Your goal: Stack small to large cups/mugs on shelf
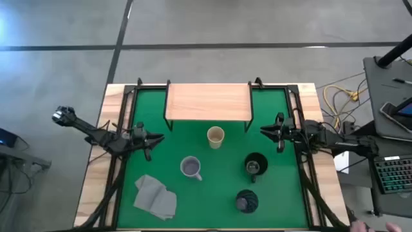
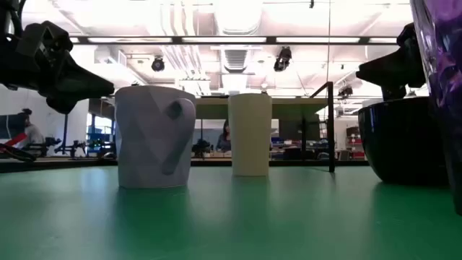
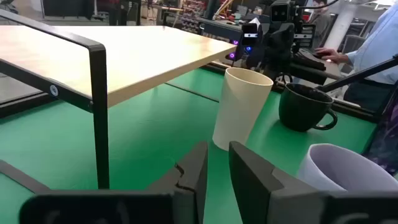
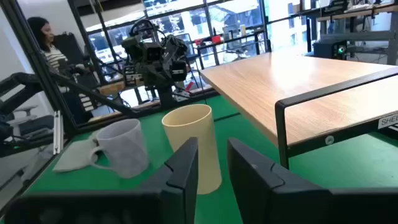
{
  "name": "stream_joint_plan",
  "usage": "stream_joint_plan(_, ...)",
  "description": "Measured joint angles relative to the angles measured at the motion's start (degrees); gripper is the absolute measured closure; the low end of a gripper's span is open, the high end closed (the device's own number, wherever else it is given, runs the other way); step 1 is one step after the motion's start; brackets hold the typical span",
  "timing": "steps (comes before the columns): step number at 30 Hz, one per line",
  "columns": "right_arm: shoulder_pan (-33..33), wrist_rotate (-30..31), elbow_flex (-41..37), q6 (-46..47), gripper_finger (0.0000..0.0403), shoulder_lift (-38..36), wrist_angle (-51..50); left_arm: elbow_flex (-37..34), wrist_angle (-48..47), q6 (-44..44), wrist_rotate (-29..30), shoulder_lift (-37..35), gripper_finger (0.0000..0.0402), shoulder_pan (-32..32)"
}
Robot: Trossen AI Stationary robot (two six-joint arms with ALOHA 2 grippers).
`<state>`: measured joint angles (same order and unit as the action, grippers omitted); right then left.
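The light-wood shelf (image 1: 208, 102) stands on black legs at the far side of the green mat (image 1: 167, 154), with nothing on it. The cream cup (image 1: 215, 136) stands upright just in front of it. The lavender-grey mug (image 1: 190, 167) stands nearer, the black mug (image 1: 255, 165) to its right, and the dark purple tumbler (image 1: 246, 202) nearest. My left gripper (image 1: 161, 136) hovers at the mat's left, slightly open and empty. My right gripper (image 1: 264, 131) hovers at the mat's right, slightly open and empty. Both point toward the cream cup (image 3: 241, 109) (image 4: 193, 146).
A folded grey cloth (image 1: 155, 196) lies at the mat's near left. Black frame rails run along the mat's left and right sides. Beyond the table a person (image 4: 46, 43) sits, and a hand (image 3: 326, 56) rests on a desk at the right.
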<state>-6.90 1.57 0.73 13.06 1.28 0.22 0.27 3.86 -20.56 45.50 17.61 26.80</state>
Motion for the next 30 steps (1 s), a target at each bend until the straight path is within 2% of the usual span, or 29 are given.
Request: stream_joint_plan(30,-0.01,0.01,0.00,0.00,0.0334,0.00,0.01,0.00,0.00,0.00,0.00,0.00,0.0349,0.00)
